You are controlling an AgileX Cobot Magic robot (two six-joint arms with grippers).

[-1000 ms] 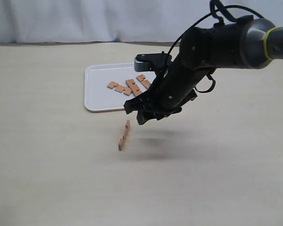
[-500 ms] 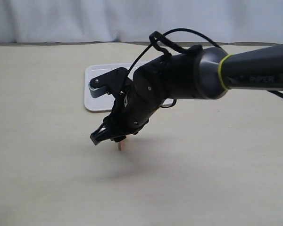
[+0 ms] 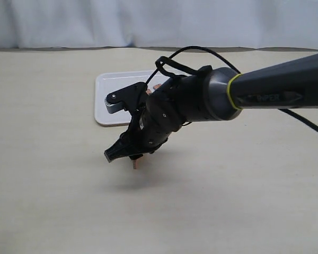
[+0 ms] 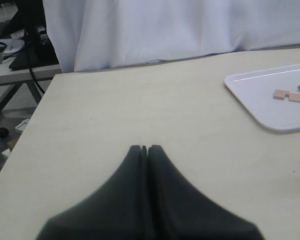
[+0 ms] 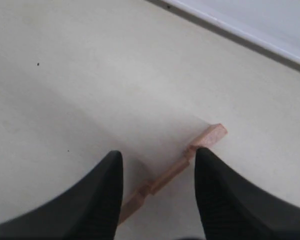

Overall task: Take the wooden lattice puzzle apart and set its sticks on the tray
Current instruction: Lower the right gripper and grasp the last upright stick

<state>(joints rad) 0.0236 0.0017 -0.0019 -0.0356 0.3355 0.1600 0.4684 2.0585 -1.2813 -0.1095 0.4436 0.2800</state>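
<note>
The last pickup of the task was in hand. No assembled lattice showed anywhere, so the puzzle looked already apart, and what remained was carrying loose wood to the tray.

1 reddish-brown notched wooden stick (image 5: 170,171) lay flat on the pale beige counter (image 3: 53,185), near its middle and on the near side of the flat white rectangular plastic tray (image 3: 108,106). The tray sat toward the counter's far edge, by the white curtain (image 3: 69,21). The right arm reached across to that stick, and the right claw (image 5: 159,156) hung low over it with its 2 black fingers (image 5: 97,200) spread wide. The wrist view showed the stick running slantwise through the gap, with 1 end close beside a finger. Whether the fingers touched the counter could not be told.

The left claw (image 4: 145,149) was pressed together with nothing between its fingers, apart from the work toward the counter's left side. From its camera at least 2 reddish-brown wooden pieces (image 4: 282,94) lay on the tray; the right arm hid most of them in the exterior view, so no full count was possible.

The next move likely called for settling the right claw fully down and closing across the stick's narrow width. The stick was thin and flat, so a high squeeze might slip over it. Then it would need a lift and a short carry toward the far edge to the tray.
</note>
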